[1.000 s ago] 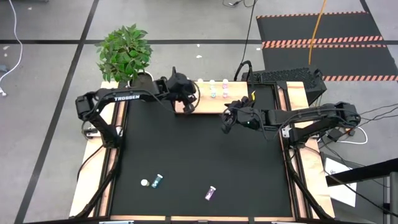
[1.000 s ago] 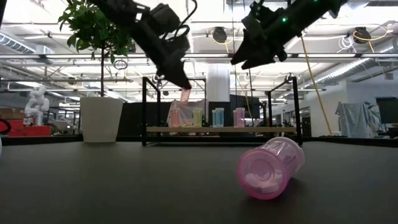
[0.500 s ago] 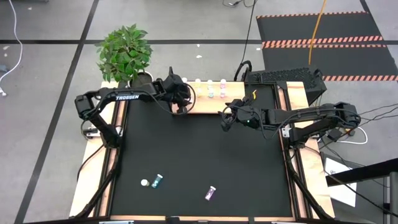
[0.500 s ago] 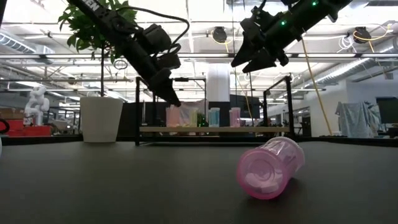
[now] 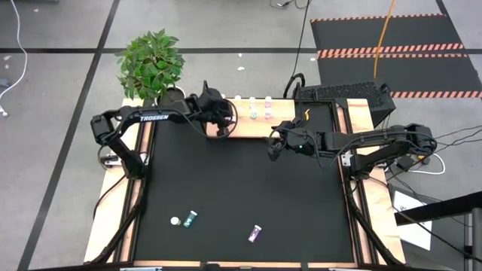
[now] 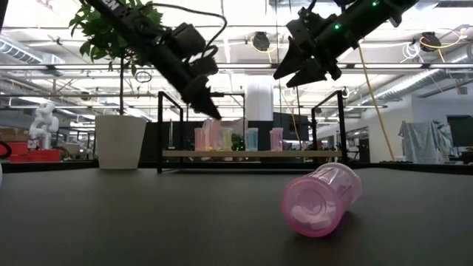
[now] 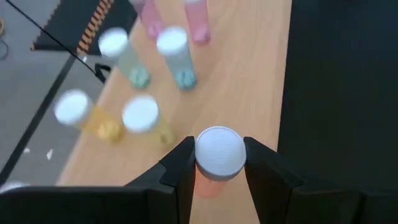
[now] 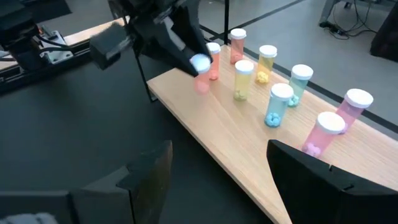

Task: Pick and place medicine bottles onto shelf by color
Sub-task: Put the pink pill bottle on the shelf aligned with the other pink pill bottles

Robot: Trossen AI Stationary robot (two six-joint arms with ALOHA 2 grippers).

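My left gripper [image 7: 219, 171] is shut on a pink medicine bottle [image 7: 219, 152] with a white cap, over the near left part of the shelf [image 7: 261, 81], a tan board with black posts. Its base is at or just above the board; I cannot tell which. Several more bottles stand upright on the board: yellow [image 8: 243, 79], teal [image 8: 277, 104] and pink [image 8: 326, 133]. My right gripper [image 5: 275, 147] hovers open above the black table, near the shelf's right half. A teal bottle [image 5: 191, 218] and a purple one [image 5: 255, 233] lie on their sides near the front edge. My left gripper pinches the pink bottle just under its white cap [image 7: 219, 152], one finger [image 7: 183, 167] on each side. The fingers slant down from the table's far left side. The bottle stands upright below them over the board [image 6: 216, 133].
A white pot [image 6: 120, 140] with a green plant stands at the far left, beside the shelf. A white-capped bottle stands upright by the teal bottle. The fallen purple bottle shows large in the low view [image 6: 321, 199]. A black box [image 5: 346, 94] sits at the far right.
My left gripper has come down with the pink bottle toward the shelf board and gone a little toward the table's left edge. The shelf with its bottles has slid slightly toward the left too.
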